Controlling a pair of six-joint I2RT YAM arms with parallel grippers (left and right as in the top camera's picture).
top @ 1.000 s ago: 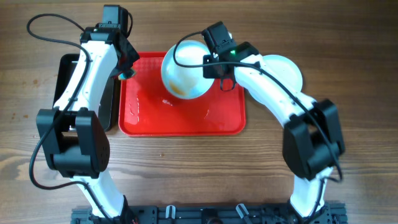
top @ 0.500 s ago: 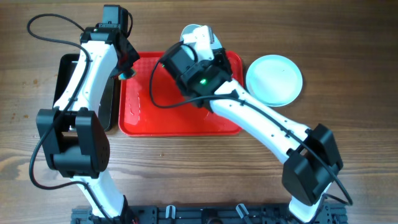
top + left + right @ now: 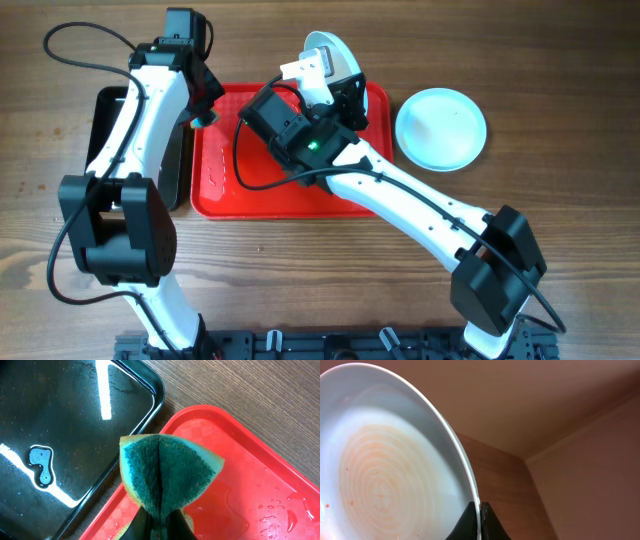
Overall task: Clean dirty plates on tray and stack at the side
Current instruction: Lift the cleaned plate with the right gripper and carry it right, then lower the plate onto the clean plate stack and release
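Note:
My right gripper (image 3: 480, 519) is shut on the rim of a pale plate (image 3: 385, 465) with faint orange smears, held on edge above the far side of the red tray (image 3: 290, 200). The held plate shows in the overhead view (image 3: 335, 50) at the tray's back edge. My left gripper (image 3: 160, 527) is shut on a folded green and yellow sponge (image 3: 167, 472) over the tray's far left corner (image 3: 260, 485); from overhead it sits at that corner (image 3: 203, 117). A second plate (image 3: 440, 128) lies on the table right of the tray. A third plate is not in view.
A black tray (image 3: 175, 150) with water puddles lies left of the red tray; it also shows in the left wrist view (image 3: 65, 425). The red tray surface is wet with droplets. My right arm (image 3: 400, 195) crosses over the red tray.
My right arm swung left over the tray and turned the plate from flat to on edge, lifting it toward the tray's back edge. The left arm has not moved.

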